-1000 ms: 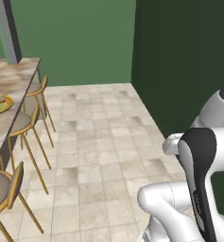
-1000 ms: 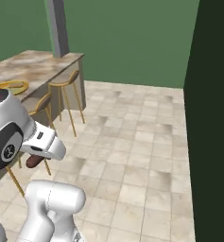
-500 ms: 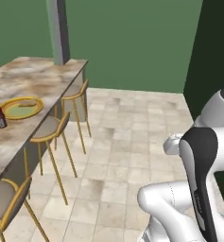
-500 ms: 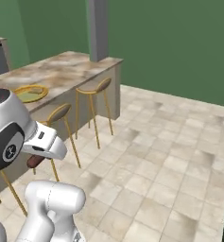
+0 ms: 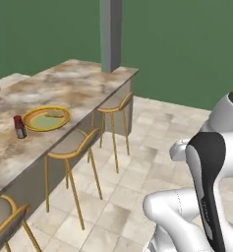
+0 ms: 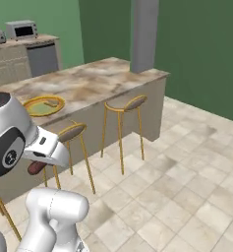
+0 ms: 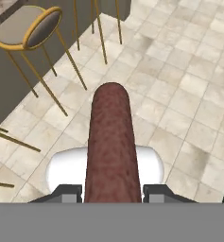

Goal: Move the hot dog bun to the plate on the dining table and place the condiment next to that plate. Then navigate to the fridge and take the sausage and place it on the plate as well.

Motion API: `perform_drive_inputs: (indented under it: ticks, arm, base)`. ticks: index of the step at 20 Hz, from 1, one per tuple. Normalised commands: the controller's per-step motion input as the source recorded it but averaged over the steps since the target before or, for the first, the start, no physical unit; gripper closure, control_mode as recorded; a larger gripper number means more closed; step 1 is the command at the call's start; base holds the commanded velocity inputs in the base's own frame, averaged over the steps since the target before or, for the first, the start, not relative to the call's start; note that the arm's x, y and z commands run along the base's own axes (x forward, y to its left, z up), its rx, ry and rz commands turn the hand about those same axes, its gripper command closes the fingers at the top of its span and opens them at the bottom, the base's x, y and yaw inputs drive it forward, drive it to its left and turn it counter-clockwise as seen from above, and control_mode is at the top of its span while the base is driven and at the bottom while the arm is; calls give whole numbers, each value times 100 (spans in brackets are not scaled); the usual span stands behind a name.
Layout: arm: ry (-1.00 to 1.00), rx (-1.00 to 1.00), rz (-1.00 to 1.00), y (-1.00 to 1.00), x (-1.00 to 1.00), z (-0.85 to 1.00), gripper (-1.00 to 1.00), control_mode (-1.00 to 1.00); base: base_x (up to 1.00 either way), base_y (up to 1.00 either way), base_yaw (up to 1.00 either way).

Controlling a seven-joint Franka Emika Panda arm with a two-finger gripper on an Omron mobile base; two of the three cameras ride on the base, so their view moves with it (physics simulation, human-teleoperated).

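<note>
Hand view: a dark reddish-brown cylindrical sausage (image 7: 109, 142) clamped between the two-finger gripper (image 7: 111, 191), pointing out over the beige floor tiles (image 7: 179, 90).

In the left base view, the small dark red condiment bottle (image 5: 19, 126) stands just left of the yellow-rimmed, green-centred plate (image 5: 46, 118) on the marbled stone dining table (image 5: 73, 88), where the tan bun (image 6: 51, 103) lies. Yellow-framed stools (image 5: 73, 147) line its edge. Since half a second ago the whole picture has swung, bringing table and plate nearer.

sausage (image 7: 111, 142): 1 | plate (image 5: 46, 118): 1 | condiment (image 5: 19, 126): 1 | hot dog bun (image 6: 51, 103): 1 | bar stools (image 5: 112, 104): 3 | dining table (image 5: 73, 88): 1
</note>
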Motion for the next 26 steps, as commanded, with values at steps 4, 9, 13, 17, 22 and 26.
perform_drive_inputs:
  ticks: [4,9,13,17,22,26]
  arm:
    - [0,0,0,0,0,0,100,100]
    - [0,0,0,0,0,0,100,100]
    - [0,0,0,0,0,0,100,100]
    - [0,0,0,0,0,0,100,100]
    - [0,0,0,0,0,0,100,100]
    - [0,0,0,0,0,0,100,100]
  base:
    - [65,-48,56]
    - [61,-44,58]
    - [59,-36,60]
    - [60,-39,59]
    - [66,-43,56]
    - [85,-58,40]
